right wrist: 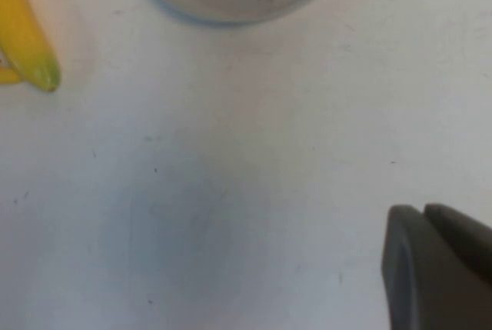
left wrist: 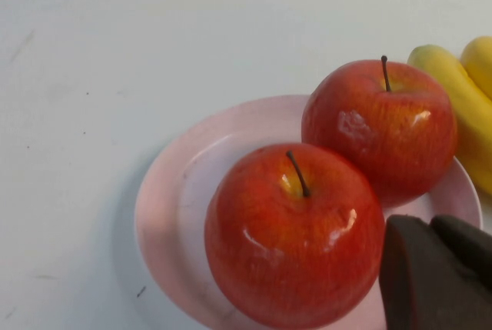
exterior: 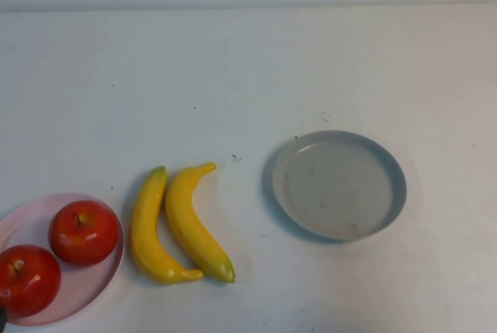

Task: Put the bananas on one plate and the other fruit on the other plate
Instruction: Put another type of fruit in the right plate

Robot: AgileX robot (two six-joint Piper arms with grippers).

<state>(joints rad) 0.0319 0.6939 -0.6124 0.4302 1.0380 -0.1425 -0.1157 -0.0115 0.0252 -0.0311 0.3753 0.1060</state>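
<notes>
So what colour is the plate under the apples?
Pale pink plate, clearest in the left wrist view.

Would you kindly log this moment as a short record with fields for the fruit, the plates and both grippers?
apples: two, both on the pink plate, touching each other
bananas: two, side by side on the table between the plates
grey-blue plate: empty
left gripper: close beside the nearer apple, holding nothing
right gripper: above bare table near the grey-blue plate, holding nothing
</notes>
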